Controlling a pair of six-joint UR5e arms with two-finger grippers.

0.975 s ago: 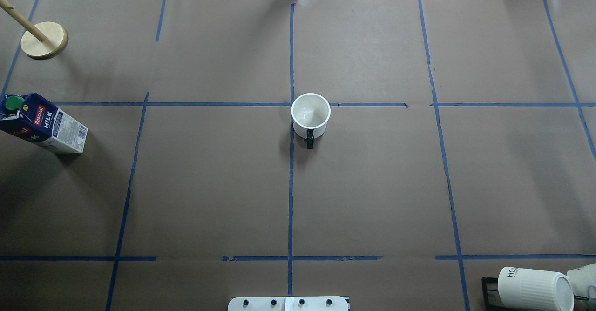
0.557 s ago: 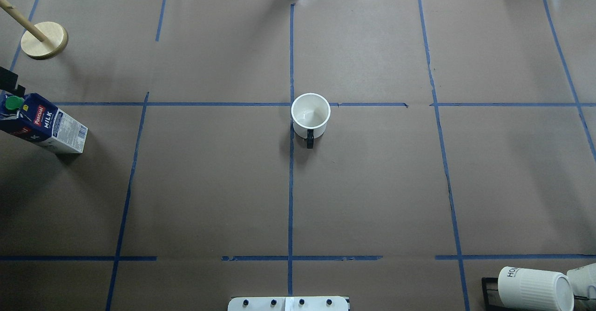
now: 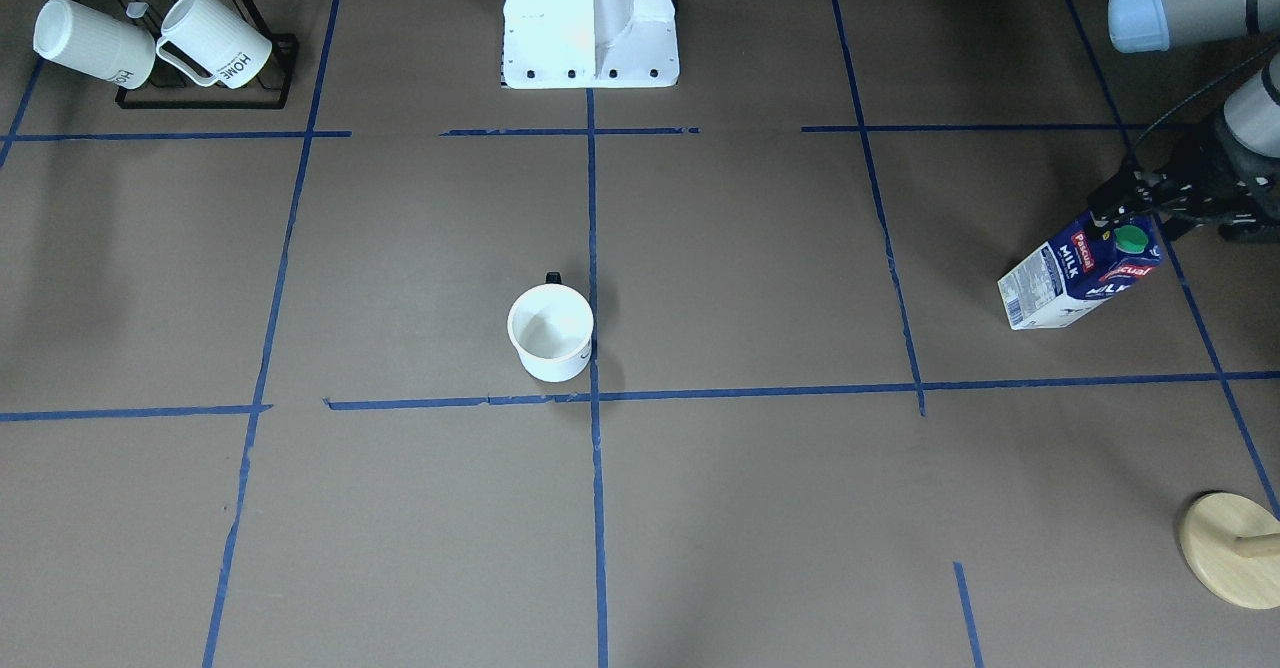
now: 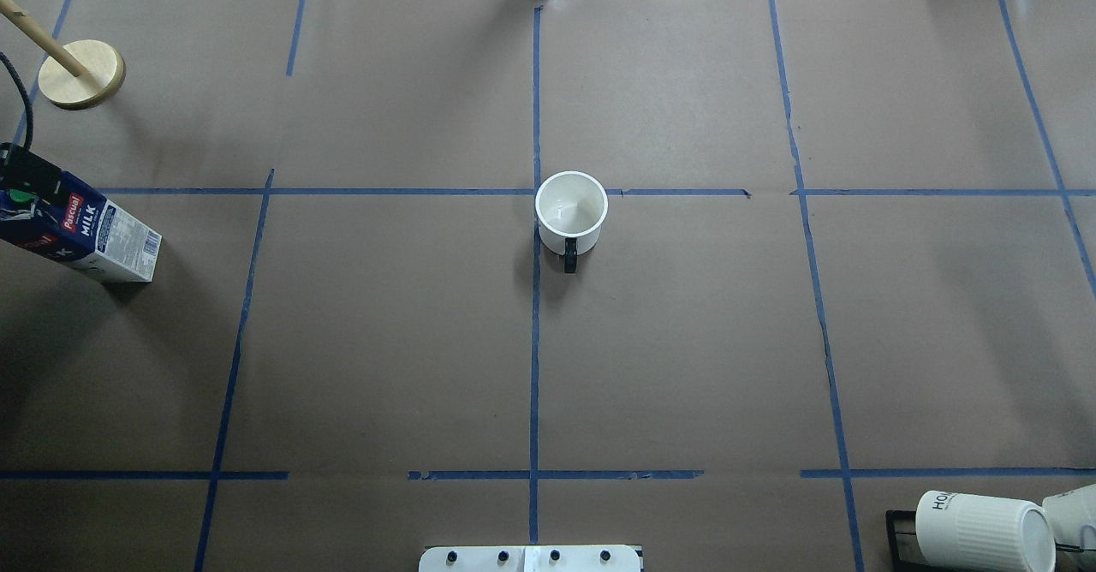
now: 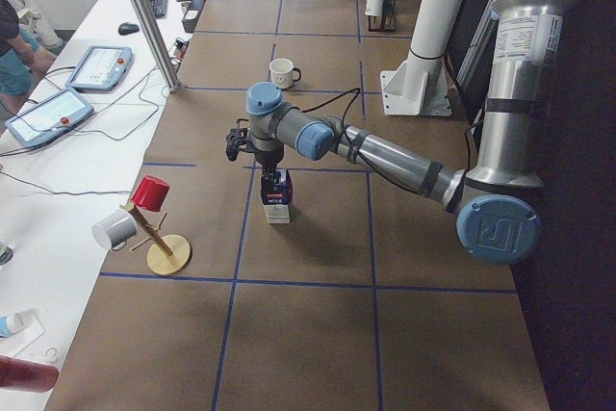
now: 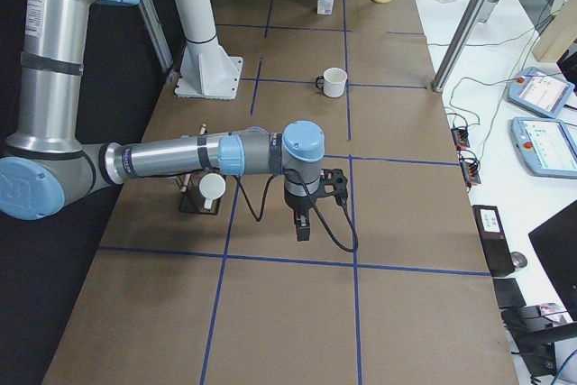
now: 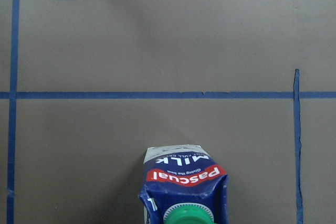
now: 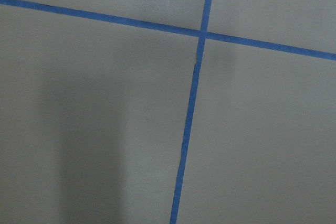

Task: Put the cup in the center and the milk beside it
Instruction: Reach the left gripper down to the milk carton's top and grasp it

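At the far left of the bench (image 4: 385, 341), the milk (image 4: 86, 234) stands upright, well apart from the center (image 4: 536, 192) and on the near side of a round wooden stand (image 4: 81, 74). The left tool (image 3: 1122, 213) hovers right over the carton's gable top. In the left wrist view the green cap sits at the bottom middle of the frame and no fingers show. Its jaws are wide open.

In the middle, the cup (image 4: 571, 208) stands upright and just right of the tape crossing, its rim over the cross line and its black handle toward the robot. That half of the task looks done, so the step in hand is judged to be the reach for the milk. The next move calls for a straight descent over the carton top, a firm grip on its sides, then a carry across to a spot close beside the cup without knocking it.

Further right, the right tool (image 6: 304, 223) hangs high above bare paper, near two ribbed mugs (image 4: 985, 529). Its state cannot be told from any view.
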